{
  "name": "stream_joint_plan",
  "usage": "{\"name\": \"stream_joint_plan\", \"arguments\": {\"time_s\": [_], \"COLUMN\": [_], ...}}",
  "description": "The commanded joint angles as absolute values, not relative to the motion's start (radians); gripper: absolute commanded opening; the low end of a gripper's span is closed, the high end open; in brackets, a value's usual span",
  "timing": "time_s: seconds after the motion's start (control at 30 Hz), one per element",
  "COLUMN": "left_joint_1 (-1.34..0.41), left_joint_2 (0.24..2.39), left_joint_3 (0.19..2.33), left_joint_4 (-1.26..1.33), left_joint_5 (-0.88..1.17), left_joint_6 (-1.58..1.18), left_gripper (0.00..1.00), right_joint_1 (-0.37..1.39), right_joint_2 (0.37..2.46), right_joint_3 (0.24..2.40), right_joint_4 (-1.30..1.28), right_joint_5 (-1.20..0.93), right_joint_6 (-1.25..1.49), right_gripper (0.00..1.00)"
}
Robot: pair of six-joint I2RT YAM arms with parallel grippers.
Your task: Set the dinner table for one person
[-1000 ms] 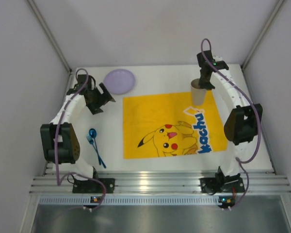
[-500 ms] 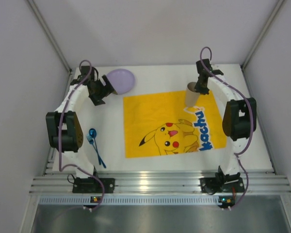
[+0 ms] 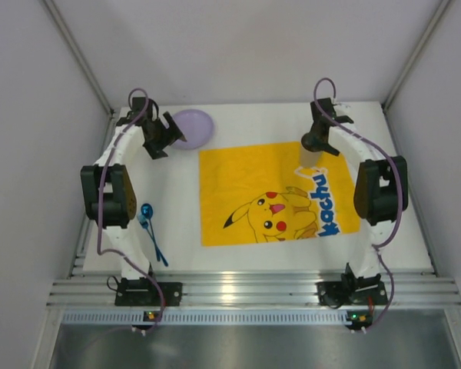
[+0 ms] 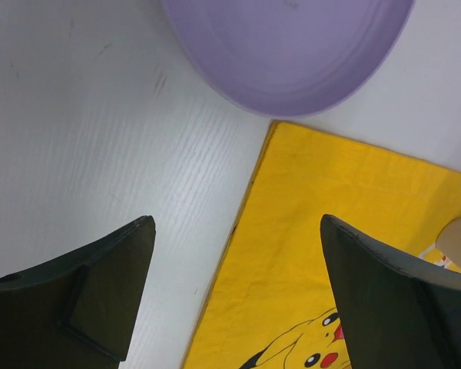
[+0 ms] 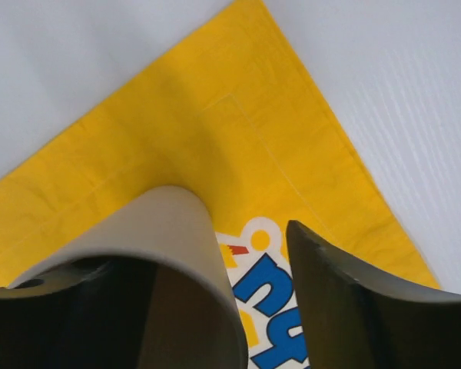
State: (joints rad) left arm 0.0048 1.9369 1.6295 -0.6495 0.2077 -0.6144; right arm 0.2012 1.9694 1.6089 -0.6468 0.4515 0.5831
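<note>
Beige cup [image 3: 310, 159] at the mat's [image 3: 238, 177] far right corner, right end effector [image 3: 317, 143] over its rim, grip: can't tell; left end effector [image 4: 237, 221] open by purple plate [image 3: 194, 127]. White counter [image 3: 269, 121] underneath everything. Release only once upright.

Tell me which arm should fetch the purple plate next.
Left. The left gripper, open, hangs beside the purple plate; the right gripper is across the yellow mat at the beige cup.
</note>
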Motion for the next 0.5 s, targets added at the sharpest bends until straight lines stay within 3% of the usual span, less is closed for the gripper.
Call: {"name": "stream_joint_plan", "arguments": {"time_s": [0.0, 0.13, 0.23, 0.47], "left_joint_1": [0.011, 0.012, 0.009, 0.009], "left_joint_2": [1.986, 2.038, 2.084, 2.201], "left_joint_3": [1.704, 1.755, 1.796, 1.897], "left_joint_4": [-0.643, -0.637, -0.627, -0.617], "left_joint_5": [0.161, 0.115, 0.104, 0.072], "left_joint_6": [-0.635, -0.649, -0.663, -0.693], "left_gripper": [0.94, 0.94, 0.93, 0.91], "right_joint_1": [0.227, 0.241, 0.241, 0.242], "right_joint_2": [1.919, 1.876, 1.833, 1.683], "right_joint_3": [1.614, 1.624, 1.644, 1.721], "right_joint_4": [-0.656, -0.669, -0.692, -0.773], "right_joint_5": [0.45, 0.449, 0.451, 0.439], "right_joint_6": [0.528, 0.517, 0.511, 0.543], "right_gripper": [0.73, 0.92, 1.0, 1.0]}}
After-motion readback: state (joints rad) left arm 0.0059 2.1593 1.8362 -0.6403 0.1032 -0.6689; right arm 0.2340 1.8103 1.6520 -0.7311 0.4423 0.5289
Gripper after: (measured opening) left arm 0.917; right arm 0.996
